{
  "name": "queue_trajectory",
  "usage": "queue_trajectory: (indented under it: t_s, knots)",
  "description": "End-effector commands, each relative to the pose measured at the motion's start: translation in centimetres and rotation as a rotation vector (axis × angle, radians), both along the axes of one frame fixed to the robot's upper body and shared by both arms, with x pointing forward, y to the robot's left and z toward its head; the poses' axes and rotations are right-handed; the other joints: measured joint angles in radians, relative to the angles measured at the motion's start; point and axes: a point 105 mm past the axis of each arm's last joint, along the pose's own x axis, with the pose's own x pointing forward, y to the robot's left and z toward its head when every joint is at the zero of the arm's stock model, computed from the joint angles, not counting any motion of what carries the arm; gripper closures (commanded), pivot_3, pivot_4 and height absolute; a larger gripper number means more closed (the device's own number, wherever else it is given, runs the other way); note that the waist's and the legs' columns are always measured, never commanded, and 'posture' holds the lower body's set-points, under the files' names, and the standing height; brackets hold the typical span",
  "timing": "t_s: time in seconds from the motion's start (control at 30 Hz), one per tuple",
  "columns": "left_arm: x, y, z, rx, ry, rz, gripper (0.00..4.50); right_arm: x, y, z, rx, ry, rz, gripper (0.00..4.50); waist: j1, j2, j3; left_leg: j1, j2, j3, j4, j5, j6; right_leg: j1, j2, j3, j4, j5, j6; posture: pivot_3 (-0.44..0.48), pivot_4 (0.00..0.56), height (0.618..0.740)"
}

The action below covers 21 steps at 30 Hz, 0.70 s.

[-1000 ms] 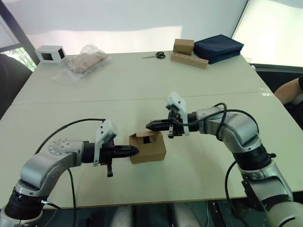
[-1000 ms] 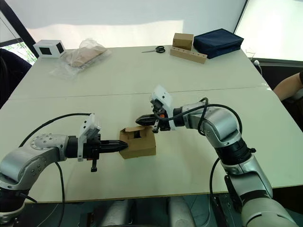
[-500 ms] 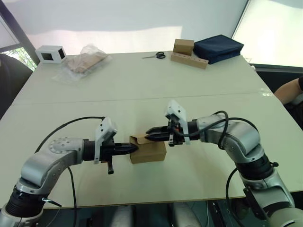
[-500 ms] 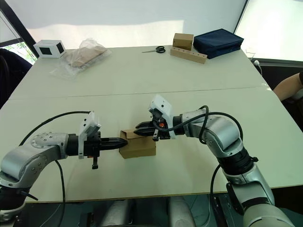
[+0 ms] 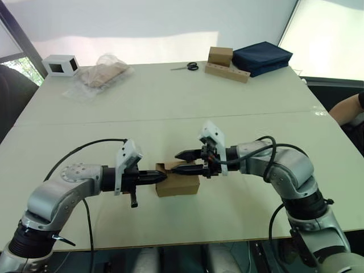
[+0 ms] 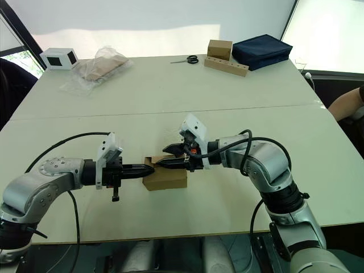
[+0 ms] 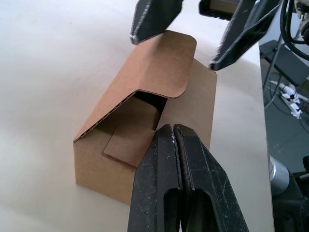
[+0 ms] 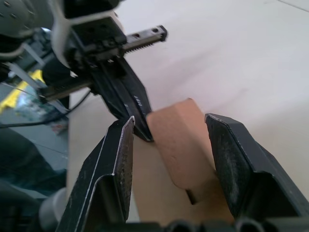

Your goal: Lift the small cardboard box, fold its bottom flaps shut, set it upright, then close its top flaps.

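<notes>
Brown cardboard makes up the small cardboard box (image 5: 178, 181), which stands upright near the front of the pale bench (image 5: 170, 102), between the two arms. Its top, toward the left arm, gapes a little, with a rounded flap (image 7: 161, 67) bent over the top and a smaller flap tucked inside.

On the left, the left gripper (image 5: 161, 177) points at that gaping top. Its jaws are clenched tight together with nothing between them, and the tips sit right at the box's edge.

On the right, the right gripper (image 5: 181, 161) reaches over the top of the box. Its jaws are partly open and hold nothing. One finger rests low along the box's top and the other sits higher, just above the rounded flap.

Far back on the bench, going left to right, are a white box (image 5: 59, 65), a clear plastic bag (image 5: 99, 74), scissors (image 5: 186, 67), a tan box with a wooden strip (image 5: 226, 63) and a dark blue bag (image 5: 262, 57).
</notes>
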Motion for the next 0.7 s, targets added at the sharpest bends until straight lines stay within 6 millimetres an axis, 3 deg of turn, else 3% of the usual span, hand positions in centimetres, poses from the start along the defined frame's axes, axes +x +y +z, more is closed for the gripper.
queue_trajectory:
  t_s: [0.03, 0.33, 0.47, 0.57, 0.7]
  knots:
    - [0.0, -0.1, 0.4, 0.001, -0.018, -0.002, 4.50, -0.9, 0.0, 0.4, 0.002, -0.008, 0.032, 2.11, 0.000, 0.000, 0.000, 0.000, 0.000, 0.000, 0.000, 0.000, 0.000, 0.000, 0.000, 0.000, 0.000, 0.000, 0.000, 0.000, 0.150, 0.740]
    - [-0.3, 0.0, 1.1, -0.029, -0.007, -0.011, 4.50, -1.0, 0.1, -1.4, -0.097, -0.035, 0.026, 2.11, -0.001, 0.000, 0.000, 0.000, 0.000, 0.000, 0.000, 0.000, 0.000, 0.000, 0.000, 0.000, 0.000, 0.000, 0.000, 0.000, 0.150, 0.740]
    - [-0.8, 1.5, 2.4, -0.060, 0.015, -0.021, 4.50, -0.7, 0.1, -1.4, -0.099, -0.054, 0.019, 2.11, -0.001, 0.000, 0.000, 0.000, 0.000, 0.000, 0.000, 0.000, 0.000, 0.000, 0.000, 0.000, 0.000, 0.000, 0.000, 0.000, 0.150, 0.740]
    - [0.4, 2.6, 3.6, -0.094, -0.012, 0.040, 4.50, -0.7, 0.1, -1.2, -0.087, -0.062, 0.019, 2.11, 0.000, 0.000, 0.000, 0.000, 0.000, 0.000, 0.000, 0.000, 0.000, 0.000, 0.000, 0.000, 0.000, 0.000, 0.000, 0.000, 0.150, 0.740]
    - [1.9, 2.0, 4.6, -0.142, -0.050, 0.085, 4.50, -0.8, 0.3, -1.0, -0.075, -0.069, 0.027, 2.11, 0.004, 0.000, 0.000, 0.000, 0.000, 0.000, 0.000, 0.000, 0.000, 0.000, 0.000, 0.000, 0.000, 0.000, 0.000, 0.000, 0.150, 0.740]
